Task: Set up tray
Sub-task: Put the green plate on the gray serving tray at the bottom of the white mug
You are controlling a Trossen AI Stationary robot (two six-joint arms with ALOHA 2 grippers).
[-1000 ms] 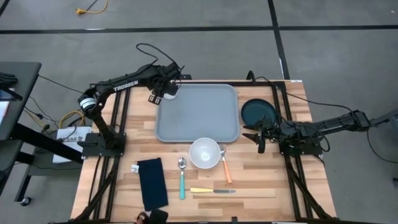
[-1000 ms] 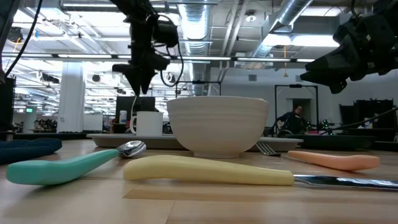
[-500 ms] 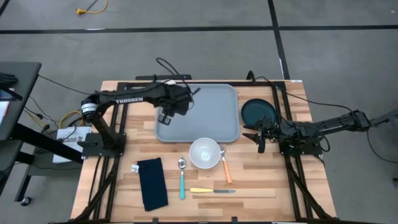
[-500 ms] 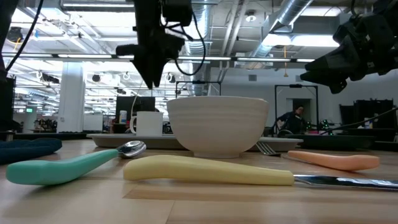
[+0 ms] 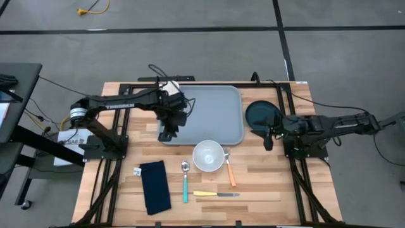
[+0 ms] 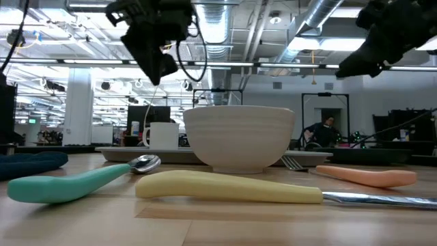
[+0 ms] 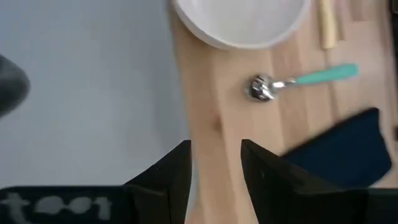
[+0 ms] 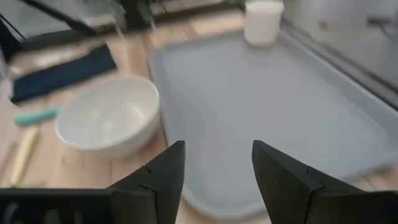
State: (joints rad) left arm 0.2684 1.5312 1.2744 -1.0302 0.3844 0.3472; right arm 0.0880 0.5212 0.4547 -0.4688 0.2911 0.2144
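Observation:
The light grey-blue tray (image 5: 215,107) lies flat on the far middle of the wooden table. A white mug (image 8: 264,22) stands upright on the tray's far left corner. My left gripper (image 5: 169,133) hangs open over the tray's near left corner, pointing steeply down; between its fingers (image 7: 214,165) only the tray's edge and bare wood show. My right gripper (image 5: 269,140) is open and raised off the table to the right of the tray, just near a dark round plate (image 5: 262,114). It faces the tray with nothing between its fingers (image 8: 217,152).
A white bowl (image 5: 209,155) stands on the wood just near the tray. Near it lie a teal-handled spoon (image 5: 185,180), an orange-handled fork (image 5: 230,171) and a yellow-handled knife (image 5: 215,194). A folded navy napkin (image 5: 155,187) lies at the near left.
My left gripper has left the mug at the tray's far left corner, swung toward the table's near edge along the tray's left side, and turned as it went. The mug has stayed upright on the tray. My right gripper has risen.

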